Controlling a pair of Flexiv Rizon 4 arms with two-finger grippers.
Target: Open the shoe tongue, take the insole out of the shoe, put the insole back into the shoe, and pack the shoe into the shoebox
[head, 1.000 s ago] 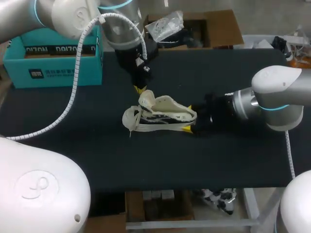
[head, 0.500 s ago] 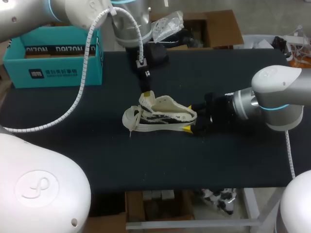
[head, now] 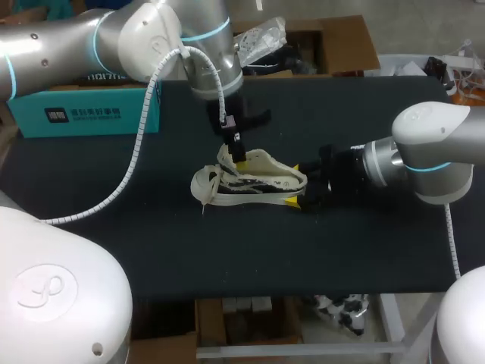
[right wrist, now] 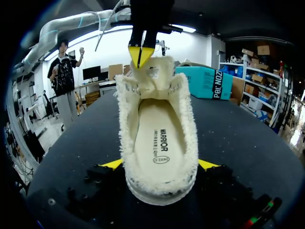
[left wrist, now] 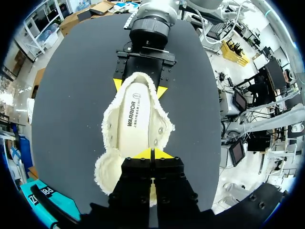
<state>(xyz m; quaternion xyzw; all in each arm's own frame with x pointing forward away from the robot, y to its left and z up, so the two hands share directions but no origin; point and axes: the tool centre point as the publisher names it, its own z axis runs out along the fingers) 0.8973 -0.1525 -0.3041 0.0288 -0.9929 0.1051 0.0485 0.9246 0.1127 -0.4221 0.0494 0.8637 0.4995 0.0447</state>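
Since the shoe [head: 254, 182] looked pretty light and floppy, its heel [right wrist: 157, 183] was clamped in the right tool [head: 294, 185] while the limp tongue [right wrist: 151, 71] was free of the left tool [left wrist: 152, 153].

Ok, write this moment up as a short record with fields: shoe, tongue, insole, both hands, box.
shoe: on its sole on the black table
tongue: lifted, standing free
insole: flat inside the shoe, not yet taken out
left hand: above the shoe's front, shut, empty
right hand: at the heel, one finger on each side, shut on the shoe
shoebox: teal, at the table's far left, apart from the shoe
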